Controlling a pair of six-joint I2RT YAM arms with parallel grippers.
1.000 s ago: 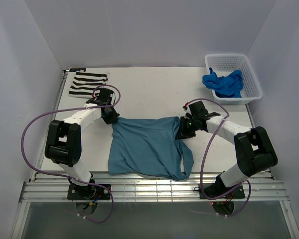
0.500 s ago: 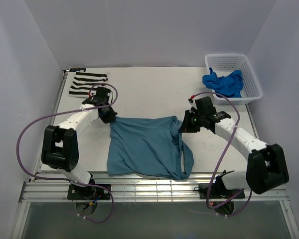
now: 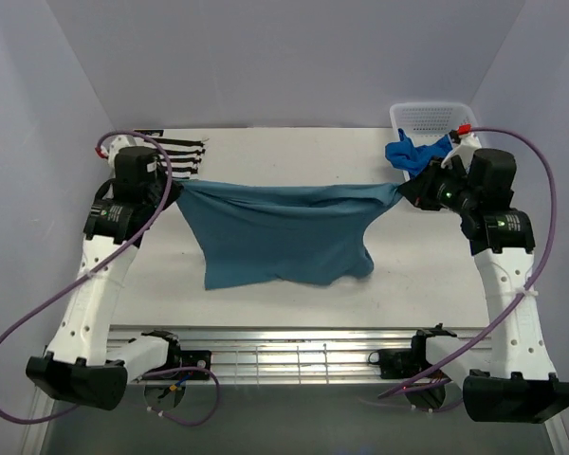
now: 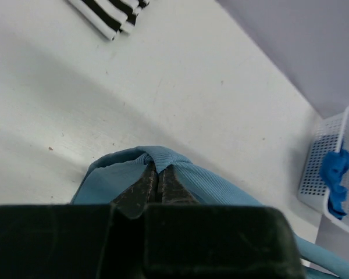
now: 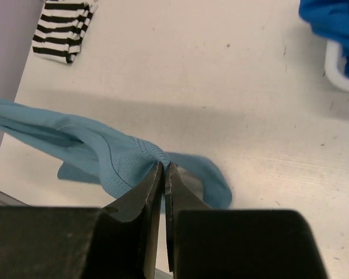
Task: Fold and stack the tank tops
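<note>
The teal-blue tank top (image 3: pixel 280 235) hangs stretched in the air between my two grippers, its lower part drooping toward the table. My left gripper (image 3: pixel 175 187) is shut on its left corner (image 4: pixel 157 160). My right gripper (image 3: pixel 405 192) is shut on its right corner (image 5: pixel 145 157). The folded black-and-white striped tank top (image 3: pixel 175 152) lies at the back left, partly behind my left arm; it also shows in the left wrist view (image 4: pixel 113 14) and the right wrist view (image 5: pixel 64 29). The royal blue tank top (image 3: pixel 419 156) lies bunched in the basket.
The white lattice basket (image 3: pixel 436 118) stands at the back right corner, just behind my right wrist. The metal rail (image 3: pixel 284 355) runs along the table's near edge. Grey walls close in both sides and the back.
Both arms have risen and spread apart, lifting the teal-blue top off the table and pulling it taut between them. Its hem has left the near edge.
</note>
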